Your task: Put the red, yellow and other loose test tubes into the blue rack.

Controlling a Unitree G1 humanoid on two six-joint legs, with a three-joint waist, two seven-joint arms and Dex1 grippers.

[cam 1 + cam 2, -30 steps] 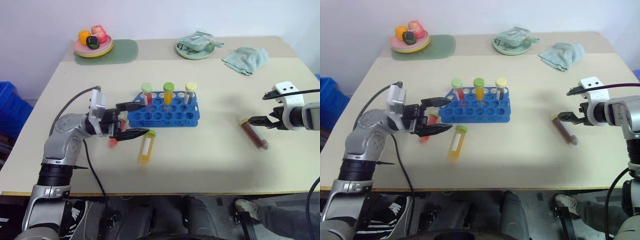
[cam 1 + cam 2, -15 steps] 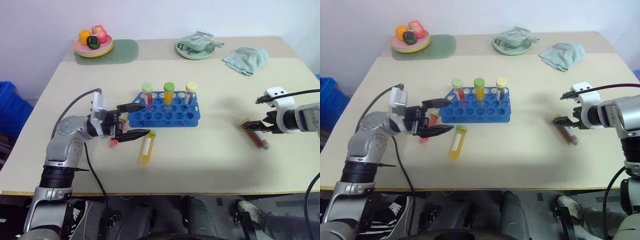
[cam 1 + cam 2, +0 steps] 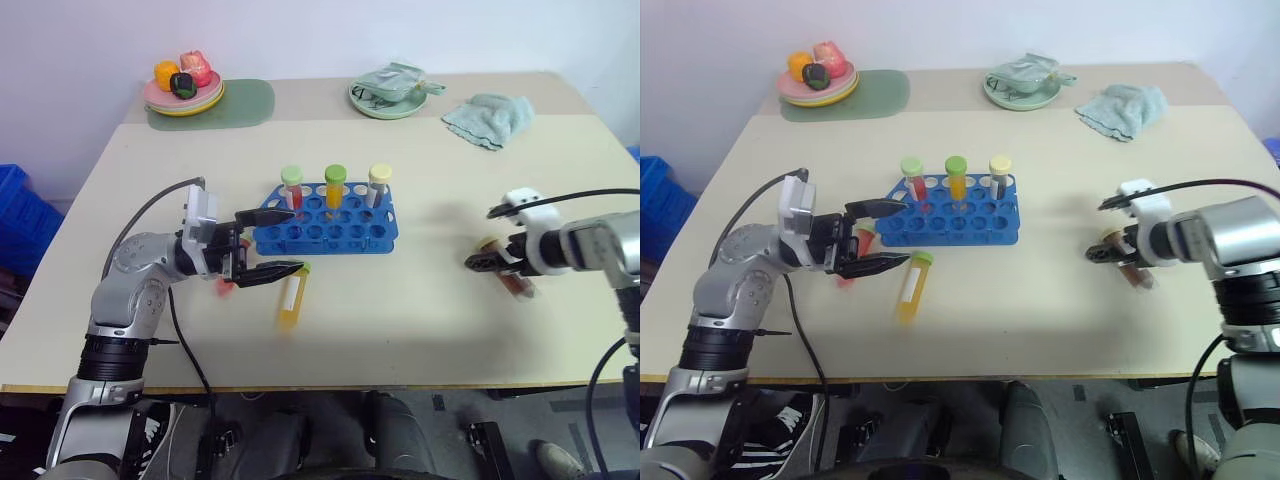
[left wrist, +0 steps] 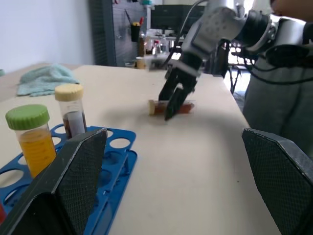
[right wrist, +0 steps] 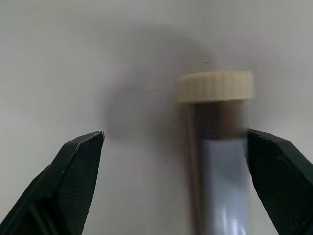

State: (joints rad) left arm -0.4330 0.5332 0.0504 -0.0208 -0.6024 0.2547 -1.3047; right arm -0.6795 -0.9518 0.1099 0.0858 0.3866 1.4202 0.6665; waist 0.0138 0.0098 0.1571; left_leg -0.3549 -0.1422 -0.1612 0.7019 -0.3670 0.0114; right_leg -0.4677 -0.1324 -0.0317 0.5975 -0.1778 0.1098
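Right claw [image 3: 1108, 251] sits at the right of the frame, jaws spread wide over the dark brown tube [image 3: 1132, 270] lying on the tabletop [image 3: 1040, 310], nothing gripped. Left claw [image 3: 880, 236] is wide too and empty, center-left, just beside the blue rack [image 3: 952, 222]. Yellow tube [image 3: 911, 287] and red tube [image 3: 849, 275] lie below the rack.

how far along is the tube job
Done: three tubes stand in the rack. In hand: nothing; the open right pincer is down at the dark tube, and the open left pincer hovers over the red tube. Left: those two and the yellow tube, all lying loose.
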